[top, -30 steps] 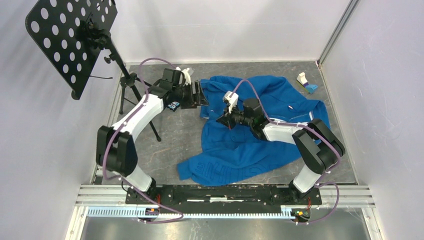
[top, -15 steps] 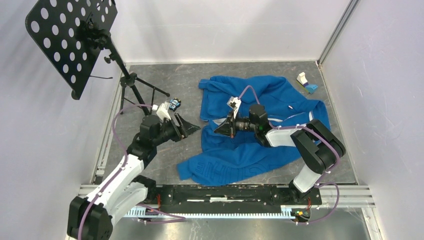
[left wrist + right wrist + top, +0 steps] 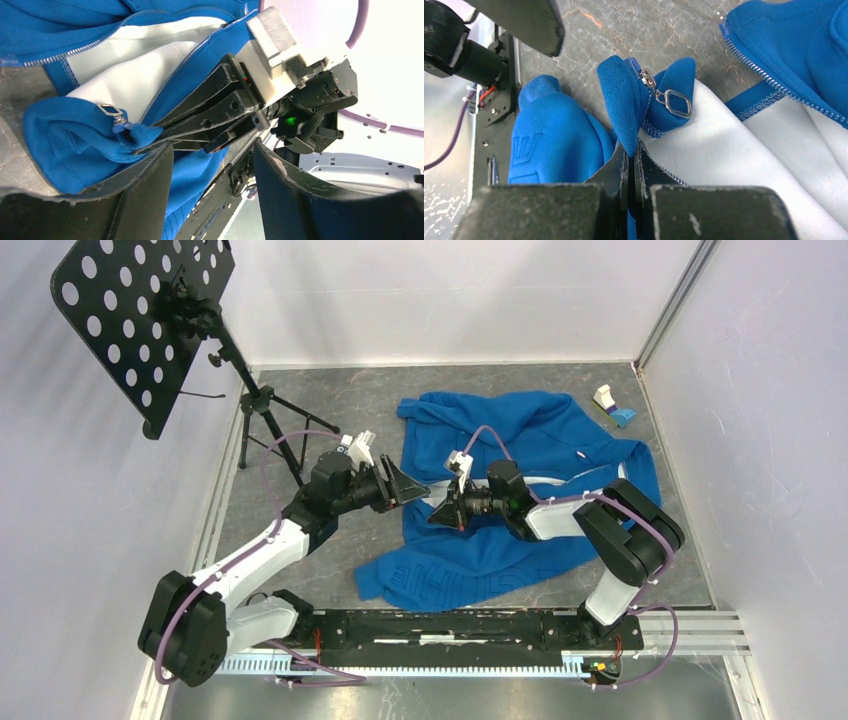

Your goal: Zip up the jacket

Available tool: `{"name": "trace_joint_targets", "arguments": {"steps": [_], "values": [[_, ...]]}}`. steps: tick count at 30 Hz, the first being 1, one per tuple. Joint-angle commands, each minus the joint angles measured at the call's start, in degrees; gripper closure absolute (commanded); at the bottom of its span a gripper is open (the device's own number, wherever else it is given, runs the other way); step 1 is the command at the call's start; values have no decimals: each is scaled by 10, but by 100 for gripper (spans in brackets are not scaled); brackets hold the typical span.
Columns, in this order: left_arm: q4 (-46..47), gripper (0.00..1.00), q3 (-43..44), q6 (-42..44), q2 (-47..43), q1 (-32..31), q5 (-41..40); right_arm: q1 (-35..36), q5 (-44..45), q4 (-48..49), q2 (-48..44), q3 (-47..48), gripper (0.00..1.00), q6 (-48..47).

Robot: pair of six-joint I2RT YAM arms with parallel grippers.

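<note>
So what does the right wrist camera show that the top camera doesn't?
Only the right wrist view shows the silver zipper pull, the zipper teeth, and the right hand pinched shut on a blue fold right beside that pull. Only the top view shows the whole jacket spread out, both arms, and the music stand. Both show the blue jacket, the right hand and the gray table.
</note>
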Motion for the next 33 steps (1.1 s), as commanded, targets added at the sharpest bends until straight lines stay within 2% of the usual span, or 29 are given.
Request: {"name": "trace_joint_targets", "arguments": {"steps": [1,7,12,15,18,22,23,25,28,30,32,33], "values": [[-65,35,56,47,9,-36,-65,6,19,-35,-2,14,100,-43],[-148,38,63,71,-4,-63,-170,12,12,-10,-1,6,100,-27],[-149,34,74,72,22,-63,-175,13,14,-8,-2,4,100,-26],[-145,44,87,61,60,-63,-160,13,17,-1,-7,-4,99,-28],[-118,49,87,55,89,-64,-147,15,14,-8,-6,0,99,-30],[-89,72,74,54,111,-65,-140,16,25,-7,-17,-12,98,-42],[-89,79,67,58,108,-65,-144,16,27,-10,-21,-13,96,-46],[-81,97,37,74,87,-64,-150,16,40,-33,-28,-11,78,-62],[-59,98,-28,95,38,-65,-176,16,54,-78,-44,2,59,-89],[-33,98,-76,86,17,-64,-188,16,55,-60,-54,-11,43,-81],[24,98,-122,72,5,-64,-172,16,52,-48,-49,-8,35,-66],[62,98,-146,64,0,-64,-164,16,48,-50,-40,1,34,-60]]}}
